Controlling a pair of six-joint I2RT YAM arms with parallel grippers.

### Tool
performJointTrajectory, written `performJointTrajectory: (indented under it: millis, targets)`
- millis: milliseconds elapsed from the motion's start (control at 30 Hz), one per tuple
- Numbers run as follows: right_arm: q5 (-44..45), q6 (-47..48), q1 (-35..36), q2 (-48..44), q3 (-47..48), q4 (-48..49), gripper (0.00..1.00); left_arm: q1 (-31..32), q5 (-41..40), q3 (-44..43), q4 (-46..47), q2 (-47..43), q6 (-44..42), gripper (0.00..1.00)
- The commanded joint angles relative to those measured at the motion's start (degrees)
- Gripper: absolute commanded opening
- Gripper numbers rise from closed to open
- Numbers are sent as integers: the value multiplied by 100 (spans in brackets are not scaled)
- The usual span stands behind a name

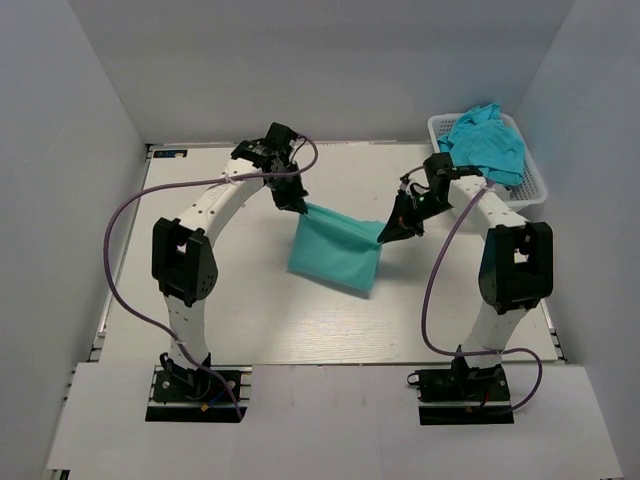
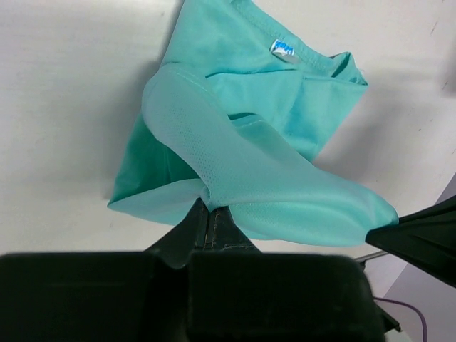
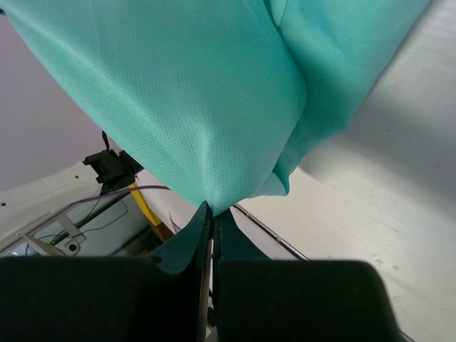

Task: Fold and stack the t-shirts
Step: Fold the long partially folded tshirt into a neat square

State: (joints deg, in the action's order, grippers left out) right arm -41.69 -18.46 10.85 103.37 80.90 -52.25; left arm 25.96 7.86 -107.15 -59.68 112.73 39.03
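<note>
Pinching the top edge of one t-shirt [image 1: 335,255] with my left tool [image 1: 299,208] and right tool [image 1: 382,240], both clamped tight on the cloth, I hold it stretched over the middle of the bench [image 1: 240,300], probably so it hangs flat for folding.

Left arm [image 1: 205,215] and right arm [image 1: 495,215] bow inward.
Left gripper [image 1: 300,207] and right gripper [image 1: 383,238] (jaws pressed tight) each pinch the t-shirt [image 1: 335,255].
</note>
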Motion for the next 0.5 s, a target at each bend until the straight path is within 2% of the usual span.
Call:
performJointTrajectory:
  millis: [0, 133, 433, 467]
  targets:
    - [126, 316, -110, 43, 399, -180, 0, -99, -224, -376, 150, -32, -27, 0]
    - [249, 624, -110, -420, -65, -497, 0, -99, -171, -211, -246, -276, -27, 0]
    - [-795, 1397, -31, -1793, -1480, -1190, 0, 23, 313, 1730, -790, -1981, -88, 0]
    - [-866, 1424, -22, -2134, -1759, -1209, 0, 24, 391, 1924, -791, -2374, -27, 0]
